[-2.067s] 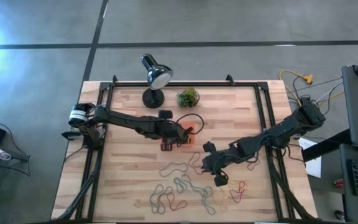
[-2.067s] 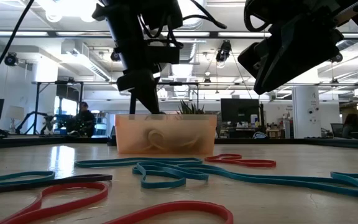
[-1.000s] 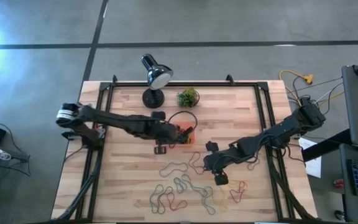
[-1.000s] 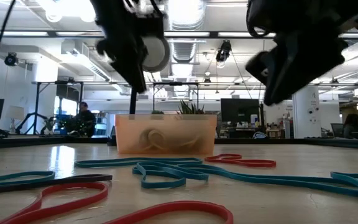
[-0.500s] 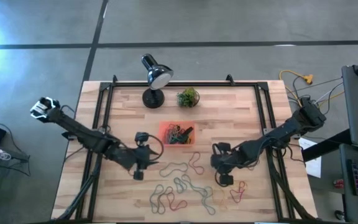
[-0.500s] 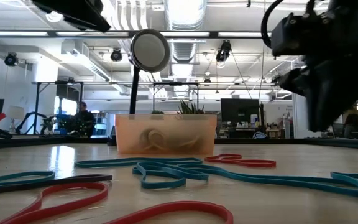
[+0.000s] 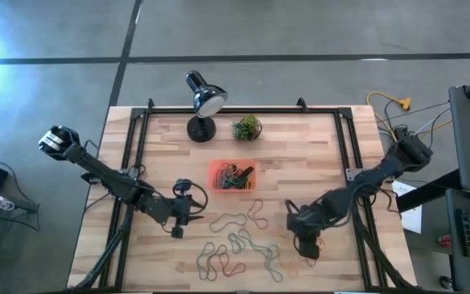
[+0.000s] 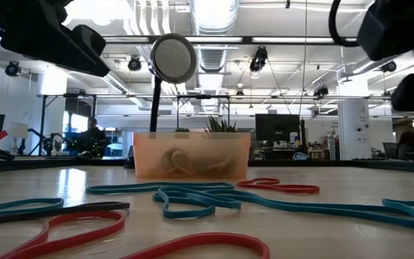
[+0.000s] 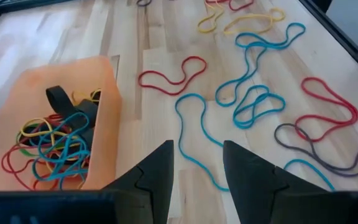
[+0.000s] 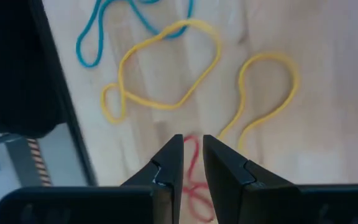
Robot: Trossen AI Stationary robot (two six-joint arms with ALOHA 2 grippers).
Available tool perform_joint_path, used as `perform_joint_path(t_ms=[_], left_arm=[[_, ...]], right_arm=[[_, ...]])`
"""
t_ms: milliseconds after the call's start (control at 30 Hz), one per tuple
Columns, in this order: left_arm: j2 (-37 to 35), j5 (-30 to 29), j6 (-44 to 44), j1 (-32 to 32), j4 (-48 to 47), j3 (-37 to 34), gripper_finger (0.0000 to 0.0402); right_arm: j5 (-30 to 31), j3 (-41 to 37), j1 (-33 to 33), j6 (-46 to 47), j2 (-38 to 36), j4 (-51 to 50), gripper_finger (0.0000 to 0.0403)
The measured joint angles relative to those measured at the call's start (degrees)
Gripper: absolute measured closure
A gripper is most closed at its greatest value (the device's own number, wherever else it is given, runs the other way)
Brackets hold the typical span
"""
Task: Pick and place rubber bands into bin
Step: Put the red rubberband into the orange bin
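The right gripper [image 7: 309, 248] hangs over the front right of the table [image 7: 317, 155], fingers [image 10: 166, 167] a narrow slit apart, gripping nothing; a red band [image 10: 194, 186] below is half hidden by them. Loose rubber bands [image 7: 243, 245] lie just beside it. The left gripper [image 7: 177, 230], parted and empty, sits front left. The bin [image 7: 215, 168], holding tangled bands, stands mid-table, apart from both.

One bin [image 7: 233, 176], many rubber bands [image 7: 237, 242]
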Motion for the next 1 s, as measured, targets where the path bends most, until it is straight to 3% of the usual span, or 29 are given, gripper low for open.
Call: perform_joint_path(t_ms=[200, 567, 1000], left_arm=[[0.0, 0.0, 0.4, 0.0, 0.1, 0.0, 0.0278], [0.0, 0.0, 0.0, 0.0, 0.1, -0.1, 0.0278], [0.0, 0.0, 0.0, 0.0, 0.7, -0.1, 0.0278]], right_arm=[[0.6, 0.0, 4.6, 7.9, -0.2, 0.6, 0.0346], [15.8, 0.0, 13.9, 7.1, 0.1, 0.5, 0.0346], [21.7, -1.9, 15.9, 7.8, 0.1, 0.6, 0.0346]])
